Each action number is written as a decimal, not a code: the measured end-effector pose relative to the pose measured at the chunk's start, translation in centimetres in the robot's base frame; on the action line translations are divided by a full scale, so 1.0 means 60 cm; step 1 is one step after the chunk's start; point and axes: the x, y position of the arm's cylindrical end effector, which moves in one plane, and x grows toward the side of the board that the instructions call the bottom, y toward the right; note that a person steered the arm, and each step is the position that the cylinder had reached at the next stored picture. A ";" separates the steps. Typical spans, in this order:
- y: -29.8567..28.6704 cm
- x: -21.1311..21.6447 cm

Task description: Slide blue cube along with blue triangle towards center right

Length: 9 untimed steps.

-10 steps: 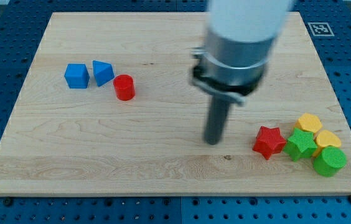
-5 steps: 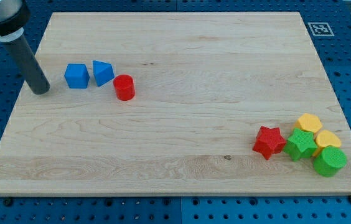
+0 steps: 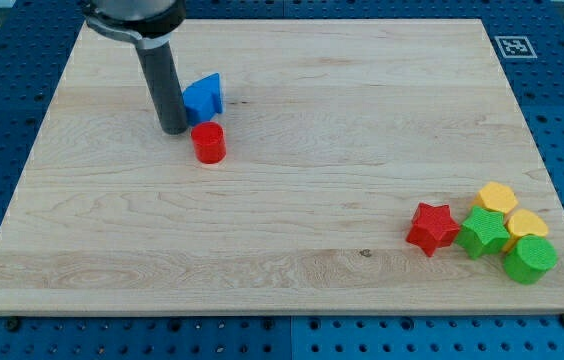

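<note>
Rod pressed against the blue blocks at the board's upper left.

My tip has no jaws and holds nothing; it touches the view's left side of the blue cube. The blue triangle seems jammed against the cube's right, partly hidden. A red cylinder sits just below, and the red star far right.

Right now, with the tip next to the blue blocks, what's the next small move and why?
Probably keep pushing toward the view's right, angled slightly down. My tip sits against the left side of the blue cube, with the blue triangle pressed on its right. The red cylinder lies just below, so go gently to avoid catching it.
</note>
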 end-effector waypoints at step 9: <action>0.316 -0.173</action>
